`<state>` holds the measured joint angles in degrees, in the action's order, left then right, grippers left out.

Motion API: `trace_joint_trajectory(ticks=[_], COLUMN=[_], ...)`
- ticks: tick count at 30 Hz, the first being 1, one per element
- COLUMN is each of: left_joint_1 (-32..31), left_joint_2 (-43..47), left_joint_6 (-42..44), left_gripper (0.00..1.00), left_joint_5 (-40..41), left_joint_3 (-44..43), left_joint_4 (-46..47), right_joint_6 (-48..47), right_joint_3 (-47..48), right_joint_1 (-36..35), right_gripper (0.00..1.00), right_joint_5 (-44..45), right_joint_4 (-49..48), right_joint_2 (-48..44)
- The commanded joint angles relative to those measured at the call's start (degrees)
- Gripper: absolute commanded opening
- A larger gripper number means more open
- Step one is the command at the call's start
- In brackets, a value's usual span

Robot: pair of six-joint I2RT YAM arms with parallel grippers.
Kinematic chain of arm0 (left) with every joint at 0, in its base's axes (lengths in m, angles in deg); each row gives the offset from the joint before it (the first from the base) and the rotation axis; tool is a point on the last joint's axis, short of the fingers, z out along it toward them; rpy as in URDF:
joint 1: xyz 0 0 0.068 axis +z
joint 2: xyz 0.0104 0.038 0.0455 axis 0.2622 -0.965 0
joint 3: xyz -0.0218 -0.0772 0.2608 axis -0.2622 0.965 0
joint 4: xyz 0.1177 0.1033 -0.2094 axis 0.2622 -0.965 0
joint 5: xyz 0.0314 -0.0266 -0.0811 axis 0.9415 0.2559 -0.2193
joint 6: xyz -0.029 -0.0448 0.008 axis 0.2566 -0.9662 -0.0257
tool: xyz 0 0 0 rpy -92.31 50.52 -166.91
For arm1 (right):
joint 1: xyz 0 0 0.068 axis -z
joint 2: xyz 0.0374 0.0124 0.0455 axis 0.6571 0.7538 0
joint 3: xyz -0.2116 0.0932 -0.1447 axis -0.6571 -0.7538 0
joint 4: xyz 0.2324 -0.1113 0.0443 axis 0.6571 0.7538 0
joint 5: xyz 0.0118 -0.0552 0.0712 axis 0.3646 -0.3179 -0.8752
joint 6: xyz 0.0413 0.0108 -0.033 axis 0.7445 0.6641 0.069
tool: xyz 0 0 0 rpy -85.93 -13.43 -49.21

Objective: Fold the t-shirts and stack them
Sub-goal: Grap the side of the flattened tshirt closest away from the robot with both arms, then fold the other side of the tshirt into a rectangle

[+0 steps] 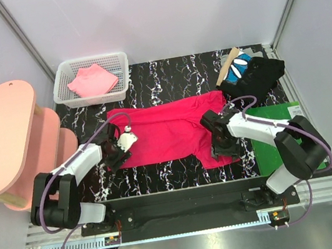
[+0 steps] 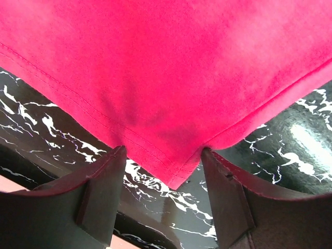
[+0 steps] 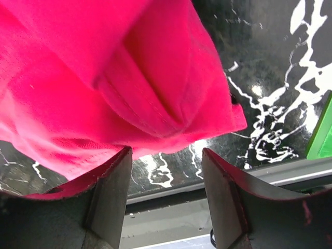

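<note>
Centrally, one red t-shirt point(image 1: 167, 130), one left tool point(image 2: 162, 151), one right tool point(image 3: 166, 150)

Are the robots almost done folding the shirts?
Not yet. A black shirt and blue shirt lie piled at the back. The left hand and right hand, both open, are at the red shirt's ends; it lies spread out. The pink shirt waits in the basket.

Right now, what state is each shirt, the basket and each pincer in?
Red shirt: lying spread out.
Basket: upright, holding pink shirt.
Pink shirt: folded.
Black shirt: heaped, far right.
Blue shirt: folded, against black shirt.
Left pincer: open, around red shirt's corner.
Right pincer: open, at red shirt's edge.
</note>
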<state>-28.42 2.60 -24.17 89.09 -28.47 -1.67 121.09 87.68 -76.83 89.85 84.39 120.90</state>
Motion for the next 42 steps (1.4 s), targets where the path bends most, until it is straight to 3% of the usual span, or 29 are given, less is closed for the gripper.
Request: trace_joint_trajectory(ticks=[1, 6, 9, 10, 13, 17, 31, 42], left_joint_1=[-0.2, -0.2, -0.2, -0.2, -0.2, -0.1, -0.1, -0.1], left_joint_2=[-1.7, -3.1, -4.2, -4.3, -4.2, -2.5, 15.1, 21.5], left_joint_6=[0.8, 0.9, 0.6, 0.5, 0.5, 0.8, 5.6, 6.7], left_gripper=[0.66, 0.58, 0.33, 0.2, 0.0, 0.0, 0.0, 0.02], left_joint_5=[0.6, 0.4, 0.4, 0.4, 0.5, 1.7, 5.9, 4.8], left_joint_3=[-1.0, -0.7, -0.7, -0.6, -0.6, -0.5, 2.5, 0.1], left_joint_4=[3.0, 4.5, 4.8, 4.9, 5.1, 4.9, -6.0, -12.1], right_joint_6=[-0.2, -0.3, -0.3, -0.2, -0.1, -0.2, 3.3, 2.6], right_joint_3=[3.0, 3.1, 2.2, 2.0, 1.2, 1.4, -0.9, 2.7], right_joint_1=[-0.6, -0.6, -0.6, -0.6, -0.6, -0.6, -2.7, -3.0], right_gripper=[0.63, 0.55, 0.47, 0.42, 0.27, 0.0, 0.0, 0.01], right_joint_5=[2.8, 2.3, 1.9, 1.7, 1.6, 0.2, -7.7, -10.0], right_joint_4=[-2.0, -3.5, -4.2, -4.3, -4.5, -2.8, 15.1, 18.1], right_joint_2=[2.0, 4.1, 4.3, 4.2, 3.2, -0.4, -22.7, -24.6])
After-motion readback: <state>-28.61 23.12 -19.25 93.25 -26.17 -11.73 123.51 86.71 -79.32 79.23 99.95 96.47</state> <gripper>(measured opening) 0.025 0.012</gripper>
